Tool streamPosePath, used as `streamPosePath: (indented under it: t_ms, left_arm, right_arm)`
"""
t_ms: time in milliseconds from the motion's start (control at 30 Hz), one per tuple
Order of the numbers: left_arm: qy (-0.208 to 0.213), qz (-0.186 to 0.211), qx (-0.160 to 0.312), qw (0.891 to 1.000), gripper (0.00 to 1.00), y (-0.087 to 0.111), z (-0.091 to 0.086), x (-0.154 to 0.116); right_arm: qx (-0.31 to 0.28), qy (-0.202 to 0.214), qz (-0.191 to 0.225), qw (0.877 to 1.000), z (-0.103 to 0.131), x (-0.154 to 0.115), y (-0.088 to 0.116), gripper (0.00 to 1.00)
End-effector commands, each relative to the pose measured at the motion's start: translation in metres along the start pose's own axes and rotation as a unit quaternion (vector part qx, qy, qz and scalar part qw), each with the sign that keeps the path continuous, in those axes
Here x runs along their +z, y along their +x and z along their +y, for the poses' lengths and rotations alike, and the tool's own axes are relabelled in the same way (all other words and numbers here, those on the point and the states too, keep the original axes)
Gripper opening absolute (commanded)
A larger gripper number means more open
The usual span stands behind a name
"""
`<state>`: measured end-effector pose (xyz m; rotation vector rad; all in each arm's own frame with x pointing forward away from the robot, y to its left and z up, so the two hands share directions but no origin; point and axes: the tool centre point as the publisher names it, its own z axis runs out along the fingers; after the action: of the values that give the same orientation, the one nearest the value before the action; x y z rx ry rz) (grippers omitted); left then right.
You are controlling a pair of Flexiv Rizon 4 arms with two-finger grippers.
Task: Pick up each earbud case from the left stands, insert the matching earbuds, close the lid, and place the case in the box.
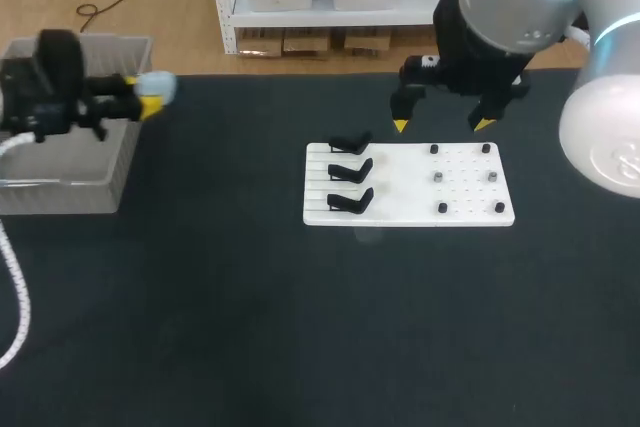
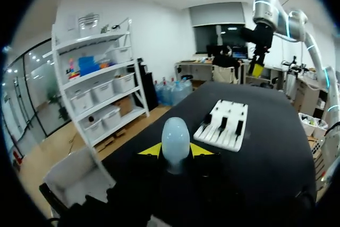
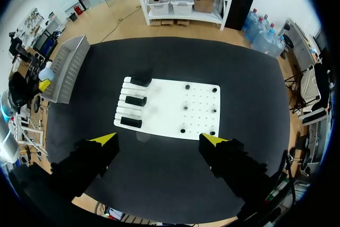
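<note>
Your left tool (image 1: 148,99) pinches the pale blue earbud case (image 1: 160,87) beside the grey box (image 1: 112,182), seemingly just past its rim. Your right tool (image 1: 441,125) hangs spread wide above the white board (image 1: 400,209) carrying three black stands (image 1: 350,172) on the dark surface (image 1: 300,327).

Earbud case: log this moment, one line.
left claw: shut on earbud case | at box edge | right claw: open above board | stands: empty
</note>
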<state>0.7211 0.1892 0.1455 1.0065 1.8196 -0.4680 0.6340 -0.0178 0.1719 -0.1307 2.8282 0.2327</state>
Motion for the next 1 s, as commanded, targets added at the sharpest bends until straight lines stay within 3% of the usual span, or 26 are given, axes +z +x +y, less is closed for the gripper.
streamPosePath:
  t_ms: [33, 167, 233, 367, 700, 900, 933, 967, 1000]
  left_arm:
    - [-0.208, 0.032, -0.018, 0.977, 0.0, 0.024, 0.019, -0.032]
    - [-0.253, 0.05, -0.024, 0.966, 0.0, 0.047, 0.048, -0.055]
    - [-0.27, 0.058, -0.027, 0.961, 0.0, 0.064, 0.07, -0.067]
    - [-0.294, 0.063, -0.037, 0.953, 0.0, 0.077, 0.09, -0.079]
    - [-0.283, 0.064, -0.036, 0.956, 0.0, 0.096, 0.133, -0.073]
    - [-0.284, 0.061, -0.035, 0.956, 0.0, 0.098, 0.14, -0.076]
    - [-0.284, 0.061, -0.033, 0.956, 0.29, 0.097, 0.141, -0.077]
    - [-0.283, 0.062, -0.033, 0.956, 0.71, 0.096, 0.142, -0.078]
    - [-0.283, 0.062, -0.032, 0.956, 1.0, 0.096, 0.142, -0.078]
  right_arm:
    - [0.001, 0.0, -0.005, 1.0, -0.001, -0.001, 0.003, 1.0]
    - [0.001, 0.0, -0.005, 1.0, -0.001, -0.001, 0.003, 1.0]
    - [0.001, 0.0, -0.005, 1.0, -0.001, -0.001, 0.003, 1.0]
    - [0.001, 0.0, -0.005, 1.0, -0.001, -0.001, 0.003, 1.0]
    - [0.001, 0.0, -0.005, 1.0, -0.001, -0.001, 0.003, 1.0]
    - [0.001, 0.0, -0.005, 1.0, -0.001, -0.001, 0.003, 1.0]
    - [0.001, 0.0, -0.005, 1.0, -0.001, -0.001, 0.003, 1.0]
    - [0.001, 0.0, -0.005, 1.0, -0.001, -0.001, 0.003, 1.0]
    - [0.001, 0.0, -0.005, 1.0, -0.001, -0.001, 0.003, 1.0]
